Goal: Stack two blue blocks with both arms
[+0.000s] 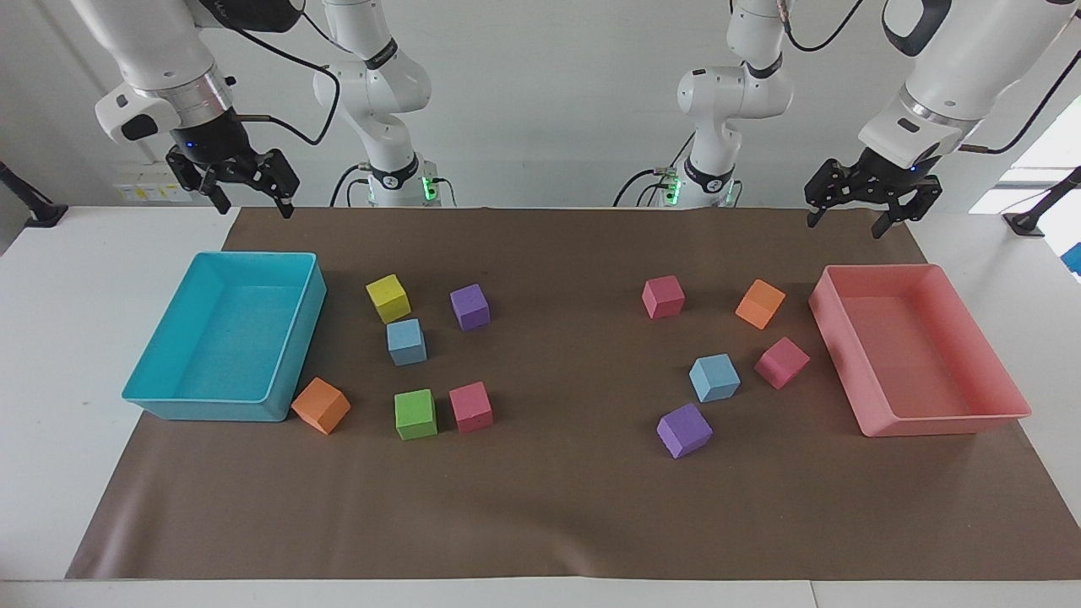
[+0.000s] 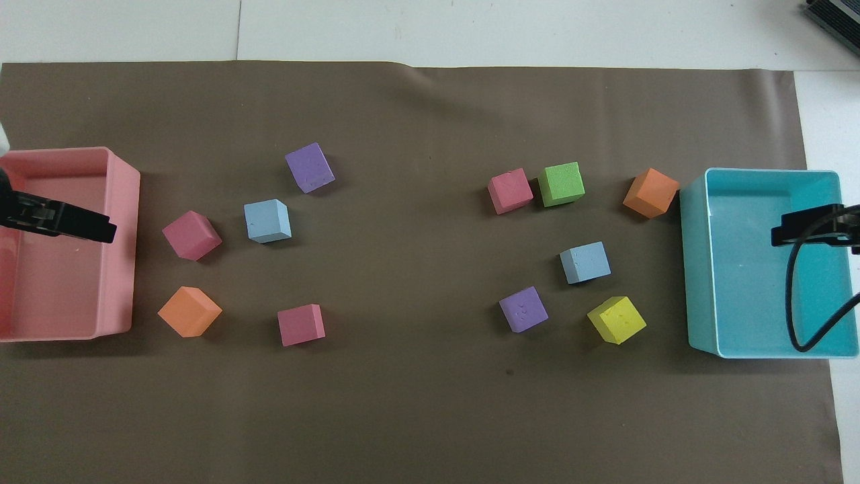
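1. The two sky-blue blocks lie apart on the brown mat, one in each arm's half of the counter; that split looks made for a two-arm job, each arm fetching the block on its own side.
2. The blue block toward the left arm's end (image 1: 714, 377) sits among a magenta cube (image 1: 781, 362), a purple cube (image 1: 683, 430) and an orange cube (image 1: 760, 303), near the pink tray (image 1: 937, 420) but apart from it.
3. The blue block toward the right arm's end (image 1: 406, 341) sits just beside a yellow cube (image 1: 388, 298), with another purple cube (image 1: 469, 306) close by and a green cube (image 1: 415, 414) farther from the robots. The tight gap to the yellow cube will probably make this the fussier pick.
4. The left end effector (image 1: 847, 223) hangs high over the mat's edge by the pink tray, fingers spread and holding nothing. Its blue block lies well apart from it, down on the mat and toward the middle of the counter.
5. The right end effector (image 1: 256, 203) hangs high by the teal tray (image 1: 211, 409), likewise released and empty. Its blue block is well apart too, past the tray's inner wall toward the counter's middle.
6. Neither block is touched or stacked; both arms appear parked at a raised start pose, clear of the trays.
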